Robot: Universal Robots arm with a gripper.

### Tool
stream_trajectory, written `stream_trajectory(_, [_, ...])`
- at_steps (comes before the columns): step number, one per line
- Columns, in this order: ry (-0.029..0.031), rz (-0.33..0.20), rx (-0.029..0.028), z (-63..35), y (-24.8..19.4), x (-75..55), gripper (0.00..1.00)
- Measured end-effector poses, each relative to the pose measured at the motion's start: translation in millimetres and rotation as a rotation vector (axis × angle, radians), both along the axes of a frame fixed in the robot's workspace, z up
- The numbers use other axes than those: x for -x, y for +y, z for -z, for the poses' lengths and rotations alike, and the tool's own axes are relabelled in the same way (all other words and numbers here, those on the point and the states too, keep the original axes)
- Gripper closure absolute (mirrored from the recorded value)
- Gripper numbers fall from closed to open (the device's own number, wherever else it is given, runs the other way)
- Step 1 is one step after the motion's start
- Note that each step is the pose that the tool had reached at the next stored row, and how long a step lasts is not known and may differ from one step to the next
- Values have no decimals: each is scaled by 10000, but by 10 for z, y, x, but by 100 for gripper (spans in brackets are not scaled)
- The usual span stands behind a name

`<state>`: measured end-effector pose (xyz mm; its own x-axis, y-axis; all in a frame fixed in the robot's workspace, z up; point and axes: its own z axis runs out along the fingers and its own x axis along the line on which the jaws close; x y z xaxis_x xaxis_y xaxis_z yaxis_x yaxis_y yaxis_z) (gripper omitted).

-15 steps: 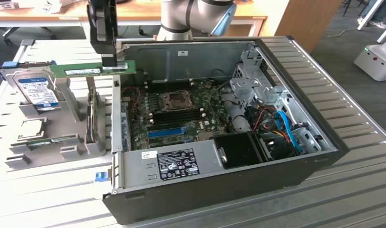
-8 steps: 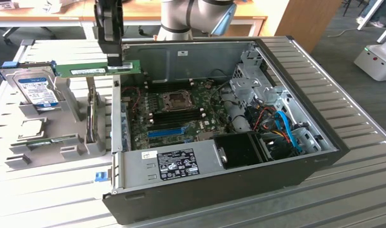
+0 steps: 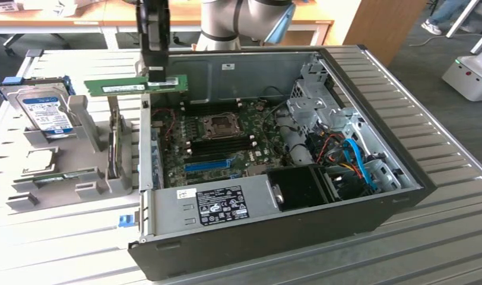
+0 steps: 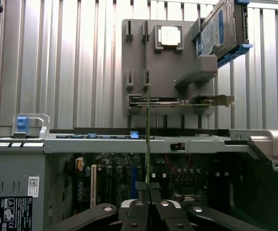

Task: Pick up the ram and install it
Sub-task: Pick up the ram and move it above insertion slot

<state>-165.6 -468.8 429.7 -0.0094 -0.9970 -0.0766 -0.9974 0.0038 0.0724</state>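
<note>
A ribbed metal table (image 3: 439, 237) is carrying the work in a room of wooden desks (image 3: 67, 24). Toward the table's left edge in the exterior view, a grey holder (image 3: 91, 178) is cradling one blue-labelled hard drive (image 3: 47, 113). The gripper (image 3: 155, 78) is clamping the single ram (image 3: 122, 88) (level, in mid-air) above the left wall of one open computer case (image 3: 304, 231).

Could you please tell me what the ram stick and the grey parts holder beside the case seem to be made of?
The ram: green circuit board, matte, with a white sticker. The grey holder: probably moulded or printed plastic, given its dull, uniform grey blocky shapes.
</note>
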Motion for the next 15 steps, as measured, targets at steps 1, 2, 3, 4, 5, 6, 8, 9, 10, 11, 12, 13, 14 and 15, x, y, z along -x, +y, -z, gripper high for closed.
stream_trajectory(1, [1, -1, 0, 0, 0, -25, 88])
stream_trajectory(2, [2, -1, 0, 0, 0, -51, 88])
stream_trajectory(3, [3, 0, 1, 0, 0, -78, 88])
stream_trajectory(4, [3, 1, 1, 0, 0, -102, 88])
stream_trajectory(5, [4, 1, 0, 0, 0, -126, 88])
stream_trajectory(6, [5, 1, 1, 0, 0, -150, 88])
stream_trajectory(8, [6, 1, 0, 0, 0, -198, 88])
stream_trajectory(9, [6, 0, 0, 0, 0, -222, 88])
stream_trajectory(10, [7, 0, 0, 0, 0, -244, 88])
stream_trajectory(11, [6, 2, -1, 0, 0, -265, 88])
stream_trajectory(12, [7, 2, 0, 0, 0, -286, 88])
stream_trajectory(13, [8, 1, 0, 0, 0, -307, 88])
stream_trajectory(14, [8, 1, 0, 0, 0, -327, 88])
stream_trajectory(15, [8, 2, 0, 0, 0, -347, 88])
